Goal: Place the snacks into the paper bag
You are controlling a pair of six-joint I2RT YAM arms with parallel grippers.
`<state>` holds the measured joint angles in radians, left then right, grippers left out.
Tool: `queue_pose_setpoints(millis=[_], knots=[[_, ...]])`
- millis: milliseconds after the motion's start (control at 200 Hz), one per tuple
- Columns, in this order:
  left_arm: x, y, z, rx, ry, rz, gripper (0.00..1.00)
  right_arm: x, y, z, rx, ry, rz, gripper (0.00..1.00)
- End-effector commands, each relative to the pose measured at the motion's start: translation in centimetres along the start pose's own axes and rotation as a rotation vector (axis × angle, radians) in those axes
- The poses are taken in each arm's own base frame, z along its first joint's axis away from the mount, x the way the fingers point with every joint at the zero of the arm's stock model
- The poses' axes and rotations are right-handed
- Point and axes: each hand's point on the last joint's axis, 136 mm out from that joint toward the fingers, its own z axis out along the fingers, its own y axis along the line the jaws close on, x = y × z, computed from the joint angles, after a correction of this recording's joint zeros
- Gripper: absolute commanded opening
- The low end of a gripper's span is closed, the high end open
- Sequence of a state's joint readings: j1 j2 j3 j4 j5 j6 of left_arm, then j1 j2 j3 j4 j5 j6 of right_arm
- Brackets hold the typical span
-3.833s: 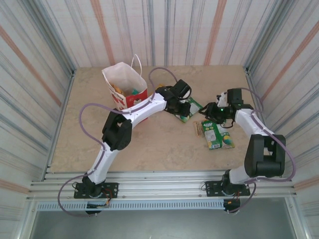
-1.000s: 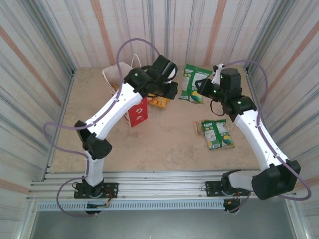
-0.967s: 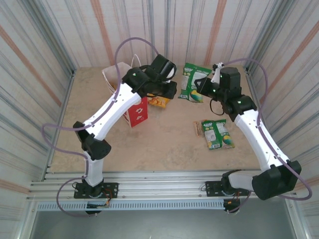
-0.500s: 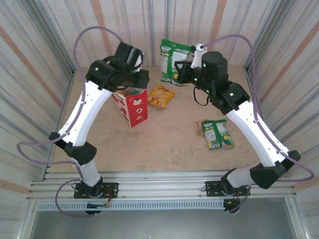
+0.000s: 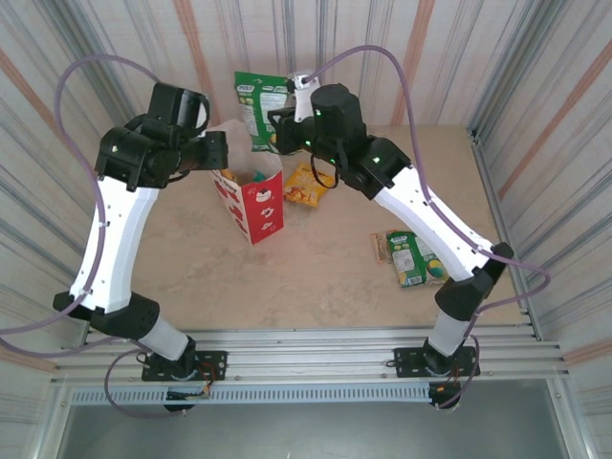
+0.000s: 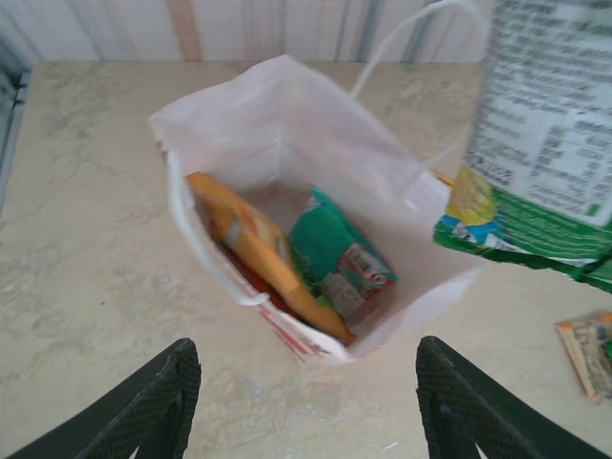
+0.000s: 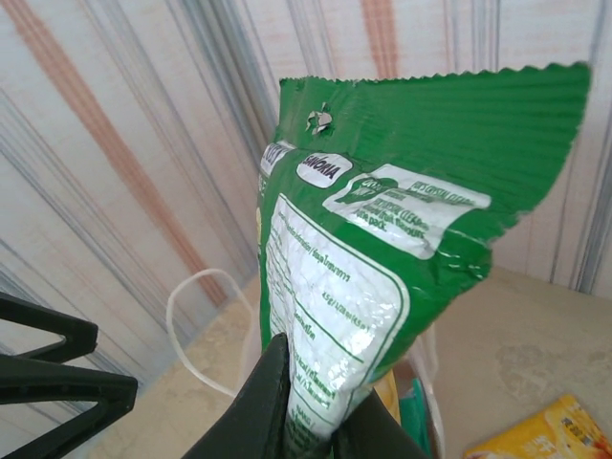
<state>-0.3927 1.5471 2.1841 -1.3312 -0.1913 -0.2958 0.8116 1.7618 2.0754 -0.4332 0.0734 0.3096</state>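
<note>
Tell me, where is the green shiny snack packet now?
In the top view, the green shiny snack packet hangs from the right gripper just above the open white-and-red paper bag, left of centre near the back wall.

The paper bag (image 6: 287, 124) stands on the beige table (image 6: 86, 239), its mouth gaping upward. Inside it an orange packet (image 6: 251, 251) leans along the left wall, with a teal packet (image 6: 337, 251) just beside it. A green packet (image 6: 540, 134) hangs over the bag's right corner. A loose orange packet (image 6: 590, 352) lies right of the bag. Near the bag's front, the left gripper (image 6: 306, 409) holds its fingers (image 6: 143, 411) wide apart, nothing between them.
</note>
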Motion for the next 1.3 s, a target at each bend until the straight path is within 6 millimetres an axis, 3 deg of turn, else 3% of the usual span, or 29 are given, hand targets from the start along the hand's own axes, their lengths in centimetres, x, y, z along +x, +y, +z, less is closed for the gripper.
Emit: queue_pose_setpoints(millis=[0,205,511,737,822,892,1037,1293], knots=[[0.8,1.8,0.2,-0.008,0.026,-0.059,0.64,-1.5,1.0,0.6,-0.03,-0.041,-0.032,0.0],[0.6,2.8,1.1,0.021,0.02,-0.111,0.65,0.0,0.7,3.4,-0.002,-0.001,-0.079,0.0],[0.0,3.3,4.3,0.064,0.044,-0.146,0.64,2.0,0.6,6.7,-0.002,0.046,-0.106,0.0],[-0.4,2.9,6.4,0.11,0.057,-0.158,0.57,4.1,-0.1,8.4,0.016,0.091,-0.12,0.0],[-0.5,2.9,7.1,0.123,0.056,-0.171,0.49,4.9,-0.2,8.9,0.014,0.107,-0.12,0.0],[-0.6,2.9,7.2,0.125,0.056,-0.17,0.29,5.5,-0.1,9.4,0.004,0.121,-0.114,0.0],[-0.3,2.8,7.3,0.133,0.074,-0.156,0.0,6.9,-0.1,10.3,-0.003,0.15,-0.111,0.0],[0.0,2.7,7.2,0.144,0.076,-0.154,0.0,9.4,0.3,11.4,-0.006,0.203,-0.118,0.03]])
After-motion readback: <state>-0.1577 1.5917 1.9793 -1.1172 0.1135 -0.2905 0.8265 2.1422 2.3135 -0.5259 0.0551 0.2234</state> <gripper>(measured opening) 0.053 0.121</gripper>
